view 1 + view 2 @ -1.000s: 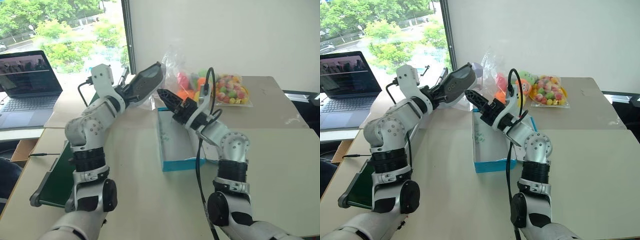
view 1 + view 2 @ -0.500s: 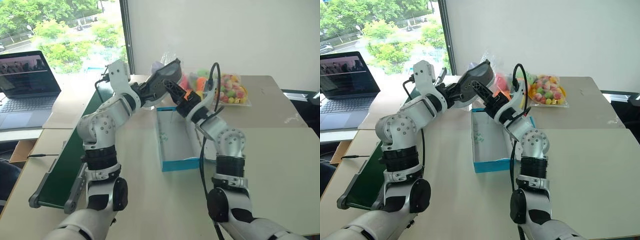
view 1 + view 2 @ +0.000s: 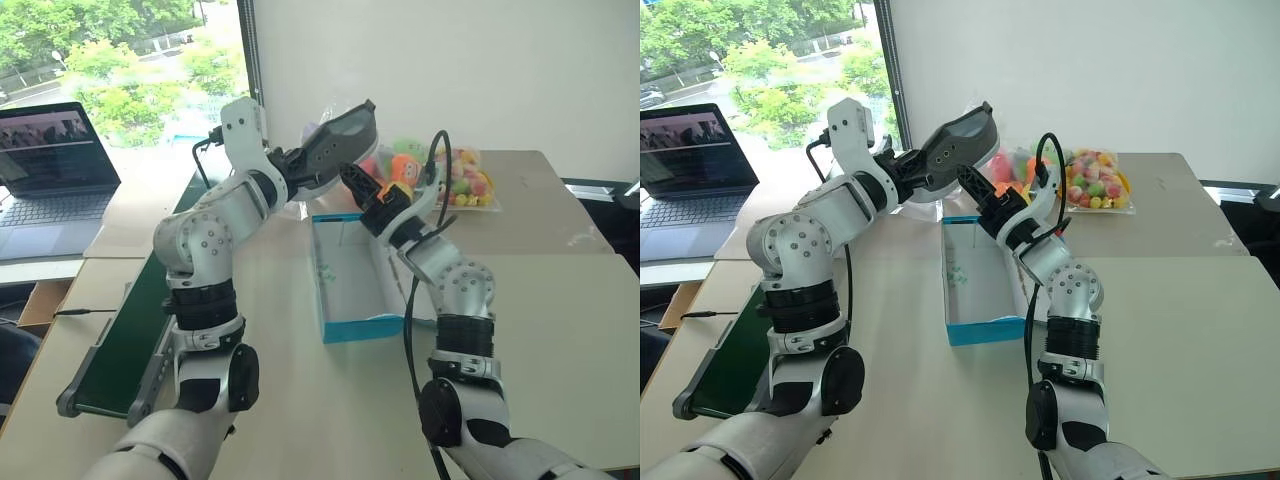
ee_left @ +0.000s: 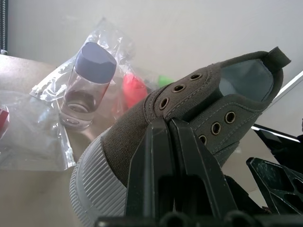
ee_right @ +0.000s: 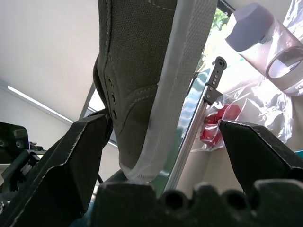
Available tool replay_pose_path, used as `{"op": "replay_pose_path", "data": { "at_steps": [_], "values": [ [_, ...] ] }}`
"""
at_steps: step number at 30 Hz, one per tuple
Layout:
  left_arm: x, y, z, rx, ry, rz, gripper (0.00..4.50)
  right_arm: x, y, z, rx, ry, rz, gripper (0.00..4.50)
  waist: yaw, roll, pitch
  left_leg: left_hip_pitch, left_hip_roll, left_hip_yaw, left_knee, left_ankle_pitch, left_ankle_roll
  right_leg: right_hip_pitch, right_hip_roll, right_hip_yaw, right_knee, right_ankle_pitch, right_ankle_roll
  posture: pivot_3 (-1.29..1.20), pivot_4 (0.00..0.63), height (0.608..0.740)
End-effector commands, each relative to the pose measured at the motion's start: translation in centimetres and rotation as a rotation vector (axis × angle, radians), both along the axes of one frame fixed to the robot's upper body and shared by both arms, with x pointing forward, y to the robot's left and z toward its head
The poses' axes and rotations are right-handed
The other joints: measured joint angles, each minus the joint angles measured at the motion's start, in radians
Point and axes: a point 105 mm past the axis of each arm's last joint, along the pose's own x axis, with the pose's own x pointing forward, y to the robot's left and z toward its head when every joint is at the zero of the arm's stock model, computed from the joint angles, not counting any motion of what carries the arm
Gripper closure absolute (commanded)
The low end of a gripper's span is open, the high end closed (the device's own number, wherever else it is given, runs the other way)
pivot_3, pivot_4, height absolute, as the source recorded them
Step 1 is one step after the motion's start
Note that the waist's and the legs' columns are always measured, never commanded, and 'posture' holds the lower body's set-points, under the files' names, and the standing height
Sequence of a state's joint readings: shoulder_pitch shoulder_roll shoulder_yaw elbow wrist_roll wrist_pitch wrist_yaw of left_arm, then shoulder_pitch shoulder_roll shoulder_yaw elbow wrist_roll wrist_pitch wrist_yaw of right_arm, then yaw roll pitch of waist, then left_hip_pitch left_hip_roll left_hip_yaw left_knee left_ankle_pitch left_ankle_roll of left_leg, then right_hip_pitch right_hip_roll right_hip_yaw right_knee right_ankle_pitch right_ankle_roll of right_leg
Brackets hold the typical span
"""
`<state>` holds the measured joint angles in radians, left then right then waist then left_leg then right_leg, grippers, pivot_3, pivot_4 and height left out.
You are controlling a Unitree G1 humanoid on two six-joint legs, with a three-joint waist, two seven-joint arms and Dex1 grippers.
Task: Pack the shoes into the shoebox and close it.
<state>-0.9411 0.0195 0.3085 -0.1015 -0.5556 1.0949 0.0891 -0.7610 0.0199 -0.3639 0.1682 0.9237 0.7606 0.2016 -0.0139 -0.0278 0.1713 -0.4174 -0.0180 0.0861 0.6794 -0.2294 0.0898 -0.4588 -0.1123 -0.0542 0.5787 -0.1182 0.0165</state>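
While one grey shoe (image 3: 338, 143) hangs in the air above the far end of the blue box (image 3: 352, 283), the left fingers (image 4: 165, 142) pinch it tight. The right fingers (image 5: 83, 161) are spread wide around its heel end. No shoe is packed yet, and the box sits open on the surface (image 3: 280, 390).

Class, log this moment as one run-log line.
left gripper: shut on shoe | right gripper: open around shoe | shoebox: open, empty

head pair: high, facing forward and down over the table (image 3: 300, 400)
wrists: close on the shoe (image 4: 199, 109)
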Motion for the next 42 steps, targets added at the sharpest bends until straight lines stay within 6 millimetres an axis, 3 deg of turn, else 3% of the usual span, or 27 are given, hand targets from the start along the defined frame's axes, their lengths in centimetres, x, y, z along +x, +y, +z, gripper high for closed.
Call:
{"op": "replay_pose_path", "data": {
  "at_steps": [1, 10, 11, 22, 23, 25, 29, 32, 35, 40, 42],
  "values": [
    [-1.0, -0.9, 1.8, -0.015, -0.067, -0.038, 4.46, 0.0, -0.1, 2.2, 0.032, -0.083, -0.005, 0.00, 0.000, 0.000, 0.000, 0.000, 0.000, 0.000, 0.000, 0.000, 0.000, 0.000, 0.000, 0.000, 0.000, 0.000, 0.000, 0.00, 0.150, 0.740],
    [-1.1, -1.7, 1.3, -0.015, -0.040, -0.074, 4.46, 0.3, 0.0, 2.8, 0.054, -0.103, -0.005, 0.00, 0.000, 0.000, 0.000, 0.000, 0.000, 0.000, 0.000, 0.000, 0.000, 0.000, 0.000, 0.000, 0.000, 0.000, 0.000, 0.00, 0.150, 0.740],
    [-1.2, -1.8, 1.2, -0.015, -0.037, -0.081, 4.50, 0.3, 0.1, 2.9, 0.057, -0.105, -0.006, 0.53, 0.000, 0.000, 0.000, 0.000, 0.000, 0.000, 0.000, 0.000, 0.000, 0.000, 0.000, 0.000, 0.000, 0.000, 0.000, 0.00, 0.150, 0.740],
    [-1.7, -2.0, 0.8, 0.018, -0.034, -0.139, 4.50, 0.3, -0.3, 3.5, 0.058, -0.130, -0.019, 4.03, 0.000, 0.000, 0.000, 0.000, 0.000, 0.000, 0.000, 0.000, 0.000, 0.000, 0.000, 0.000, 0.000, 0.000, 0.000, 0.00, 0.150, 0.740],
    [-2.1, -2.3, 0.8, 0.013, -0.043, -0.185, 4.20, 0.3, -0.4, 3.6, 0.054, -0.134, -0.020, 4.18, -0.001, 0.000, 0.000, 0.000, 0.000, 0.000, 0.000, 0.000, 0.000, 0.000, 0.000, 0.000, 0.000, 0.000, 0.000, 0.00, 0.150, 0.740],
    [-3.0, -2.7, 0.8, 0.049, -0.064, -0.266, 3.70, 0.3, -0.6, 3.7, 0.041, -0.143, -0.028, 4.23, -0.001, 0.000, 0.000, 0.000, 0.000, 0.000, 0.000, 0.000, 0.000, 0.000, 0.000, 0.000, 0.000, 0.000, 0.000, 0.00, 0.150, 0.740],
    [-3.4, -1.6, 0.7, 0.135, -0.084, -0.304, 2.18, 0.3, -1.5, 4.2, 0.002, -0.160, -0.052, 4.25, -0.001, 0.000, 0.000, 0.000, 0.000, 0.000, 0.000, 0.000, 0.000, 0.000, 0.000, 0.000, 0.000, 0.000, 0.000, 0.00, 0.150, 0.740],
    [-4.1, 0.0, 0.8, 0.304, -0.143, -0.346, 2.12, 0.7, -3.2, 4.0, -0.126, -0.094, -0.114, 4.25, -0.005, 0.001, 0.000, 0.000, 0.000, 0.001, 0.000, 0.000, 0.000, -0.001, 0.000, 0.001, 0.000, 0.000, 0.000, 0.00, 0.150, 0.740],
    [-5.1, 1.1, -0.4, 0.496, -0.175, -0.408, 2.12, -0.6, -3.4, 3.9, -0.344, -0.036, -0.037, 4.25, -0.005, 0.002, 0.001, 0.000, 0.000, 0.001, -0.001, 0.000, -0.001, -0.002, 0.000, 0.002, 0.001, 0.000, 0.000, 0.00, 0.150, 0.740],
    [-5.0, 1.3, -1.8, 0.519, -0.169, -0.424, 2.12, -1.6, -4.5, 2.6, -0.697, 0.067, -0.040, 4.25, 0.000, 0.002, 0.001, 0.000, 0.000, 0.002, -0.003, 0.001, -0.004, -0.004, -0.001, 0.003, -0.001, -0.001, -0.002, 0.00, 0.150, 0.740],
    [-4.8, 1.1, -2.2, 0.524, -0.170, -0.420, 2.12, -2.1, -4.4, 1.8, -0.754, 0.111, 0.007, 4.25, 0.001, 0.002, 0.001, 0.000, 0.001, 0.002, -0.002, 0.000, -0.002, -0.004, -0.001, 0.003, -0.001, -0.001, -0.002, 0.00, 0.150, 0.740]
  ]
}}
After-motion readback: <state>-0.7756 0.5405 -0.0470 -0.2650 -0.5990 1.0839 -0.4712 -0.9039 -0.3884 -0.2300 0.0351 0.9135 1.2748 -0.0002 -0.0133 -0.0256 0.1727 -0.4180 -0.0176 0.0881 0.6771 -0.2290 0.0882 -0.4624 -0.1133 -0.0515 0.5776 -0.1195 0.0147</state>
